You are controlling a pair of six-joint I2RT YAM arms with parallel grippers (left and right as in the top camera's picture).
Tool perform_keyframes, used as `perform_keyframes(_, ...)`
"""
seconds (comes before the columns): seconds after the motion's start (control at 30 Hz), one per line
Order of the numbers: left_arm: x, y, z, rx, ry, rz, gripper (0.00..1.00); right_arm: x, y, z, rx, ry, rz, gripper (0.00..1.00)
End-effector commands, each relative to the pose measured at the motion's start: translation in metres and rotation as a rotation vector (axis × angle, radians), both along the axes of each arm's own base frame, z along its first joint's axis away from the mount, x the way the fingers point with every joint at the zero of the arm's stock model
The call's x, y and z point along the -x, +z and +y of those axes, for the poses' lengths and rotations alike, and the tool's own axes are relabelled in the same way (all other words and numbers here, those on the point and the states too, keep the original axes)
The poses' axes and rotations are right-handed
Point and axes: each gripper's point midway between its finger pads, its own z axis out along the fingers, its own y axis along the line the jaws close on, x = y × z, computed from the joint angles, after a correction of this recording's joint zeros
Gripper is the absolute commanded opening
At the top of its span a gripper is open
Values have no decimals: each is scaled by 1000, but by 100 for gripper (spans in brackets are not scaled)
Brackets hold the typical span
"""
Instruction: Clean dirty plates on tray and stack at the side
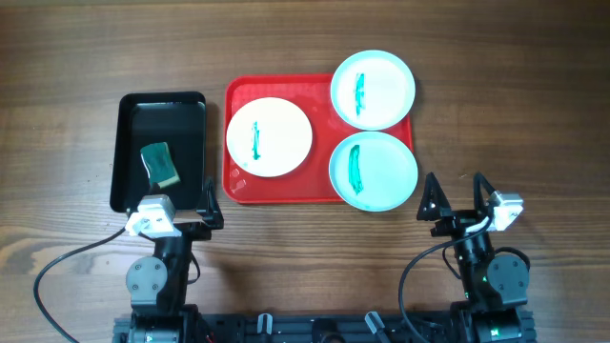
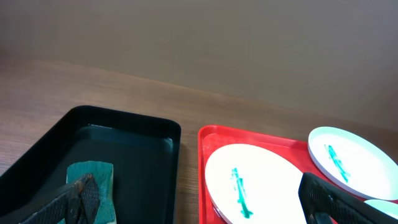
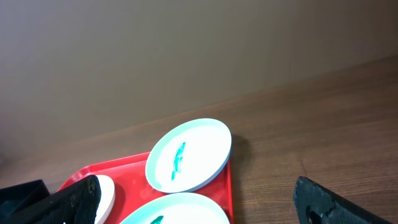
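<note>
The red tray (image 1: pixel 238 187) holds three plates, each with a green smear. The white plate (image 1: pixel 270 136) lies at its left and also shows in the left wrist view (image 2: pixel 261 186). One aqua plate (image 1: pixel 373 90) sits at the far right corner, overhanging the rim; it also shows in the right wrist view (image 3: pixel 189 154). The other aqua plate (image 1: pixel 374 171) sits at the near right corner. My left gripper (image 1: pixel 182 210) is open and empty near the black tray's front edge. My right gripper (image 1: pixel 457 197) is open and empty, right of the near aqua plate.
A black tray (image 1: pixel 133 119) stands left of the red tray and holds a green sponge (image 1: pixel 161 164), which also shows in the left wrist view (image 2: pixel 99 180). Bare wooden table (image 1: pixel 515 105) lies right of the red tray.
</note>
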Motion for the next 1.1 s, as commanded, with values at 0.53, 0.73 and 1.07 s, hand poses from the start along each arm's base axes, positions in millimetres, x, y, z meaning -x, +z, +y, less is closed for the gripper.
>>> perform_keyframes(0.53,0,-2,-2,-4,-14,0,100,0,0,1,47,5,-9,100)
perform_keyframes(0.73,0,0,3,-6,16,-8,100,1,8,1,73,6,-29,100)
perform_keyframes(1.07,8,53,8,-7,47,-52,100,7,77,0,290,-9,-145,100)
